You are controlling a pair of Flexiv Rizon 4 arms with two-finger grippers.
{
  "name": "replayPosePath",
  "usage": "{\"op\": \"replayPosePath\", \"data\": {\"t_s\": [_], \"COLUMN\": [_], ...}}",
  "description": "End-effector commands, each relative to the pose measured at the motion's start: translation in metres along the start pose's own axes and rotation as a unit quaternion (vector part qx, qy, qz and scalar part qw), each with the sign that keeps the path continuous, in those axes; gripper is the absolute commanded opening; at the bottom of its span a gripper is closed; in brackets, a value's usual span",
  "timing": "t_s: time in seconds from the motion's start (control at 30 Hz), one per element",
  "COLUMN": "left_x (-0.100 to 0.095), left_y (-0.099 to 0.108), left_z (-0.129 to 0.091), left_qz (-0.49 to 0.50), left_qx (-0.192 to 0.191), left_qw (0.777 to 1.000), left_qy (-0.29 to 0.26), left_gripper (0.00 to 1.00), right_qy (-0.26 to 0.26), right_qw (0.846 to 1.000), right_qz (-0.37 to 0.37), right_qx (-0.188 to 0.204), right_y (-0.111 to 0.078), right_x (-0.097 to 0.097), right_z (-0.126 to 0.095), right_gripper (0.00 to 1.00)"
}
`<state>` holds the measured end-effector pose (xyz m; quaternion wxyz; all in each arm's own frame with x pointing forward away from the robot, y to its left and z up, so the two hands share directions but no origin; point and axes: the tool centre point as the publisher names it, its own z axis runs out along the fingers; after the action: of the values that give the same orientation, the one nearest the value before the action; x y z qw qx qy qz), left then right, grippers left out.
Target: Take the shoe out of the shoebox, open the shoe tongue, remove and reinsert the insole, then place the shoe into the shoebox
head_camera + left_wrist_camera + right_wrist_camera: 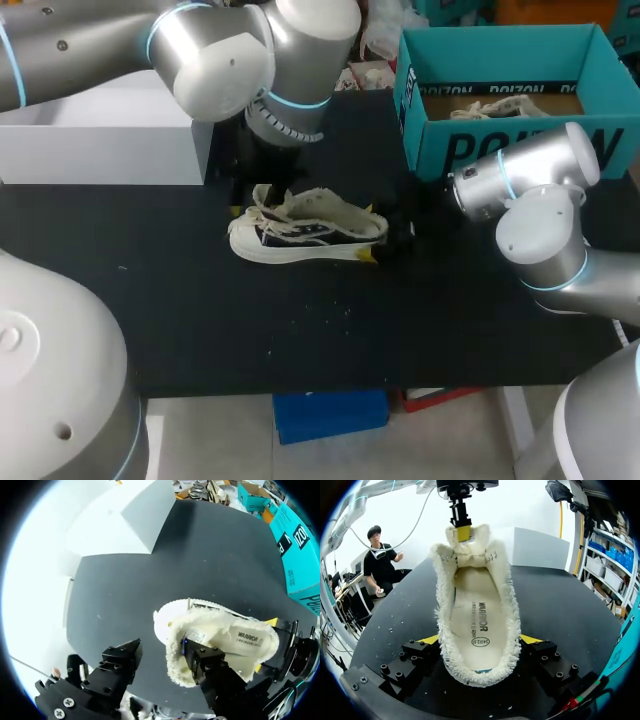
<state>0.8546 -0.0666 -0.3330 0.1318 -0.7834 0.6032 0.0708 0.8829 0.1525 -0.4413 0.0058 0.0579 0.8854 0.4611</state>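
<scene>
Head view, starting at the left: a white box (pixel 100 150) stands on the back part of the black table (pixel 300 330), and my left arm (pixel 210 50) comes in above it and reaches down to the toe end of the shoe (pixel 305 235). The shoe is out of the shoebox and rests on its sole near the middle of the table, toe toward the white box and heel toward the right.

The left wrist view shows the left gripper (pixel 162 649) opening, with its fingers about half apart. One finger (pixel 120 662) hangs over bare table beside the toe, clear of the shoe, and the other (pixel 202 662) sits at the front of the shoe's opening. Seen from the right wrist, a yellow tip rests against the raised tongue (pixel 468 547), and the insole (pixel 475 625) lies flat inside the shoe.

Further right, the right gripper (pixel 480 640) is clenched on the shoe's heel, one yellow tip pressed to each side of it. My right arm (pixel 540 230) comes in from the right edge. Behind it, at the table's back right, the teal shoebox (pixel 500 145) stands open with a second shoe (pixel 500 105) lying inside
</scene>
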Motion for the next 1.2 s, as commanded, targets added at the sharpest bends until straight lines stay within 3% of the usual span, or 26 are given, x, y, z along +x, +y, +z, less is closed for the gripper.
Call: {"op": "replayPosePath", "data": {"t_s": [0.03, 0.63, 1.2], "left_x": [-0.007, -0.033, -0.039], "left_y": [-0.001, 0.002, -0.002], "left_z": [0.003, 0.009, 0.04], "left_qz": [-0.002, -0.018, -0.035], "left_qx": [-0.001, 0.004, -0.022], "left_qw": [1.0, 1.0, 0.999], "left_qy": [0.009, 0.004, -0.01], "left_gripper": [1.0, 1.0, 1.0], "right_qy": [0.0, 0.0, 0.0], "right_qw": [1.0, 1.0, 1.0], "right_qz": [0.001, 0.001, 0.001], "right_qx": [0.001, 0.001, 0.001], "right_y": [-0.003, -0.003, -0.003], "right_x": [-0.001, -0.001, -0.001], "right_z": [0.002, 0.002, 0.002], "right_gripper": [0.0, 0.0, 0.0]}}
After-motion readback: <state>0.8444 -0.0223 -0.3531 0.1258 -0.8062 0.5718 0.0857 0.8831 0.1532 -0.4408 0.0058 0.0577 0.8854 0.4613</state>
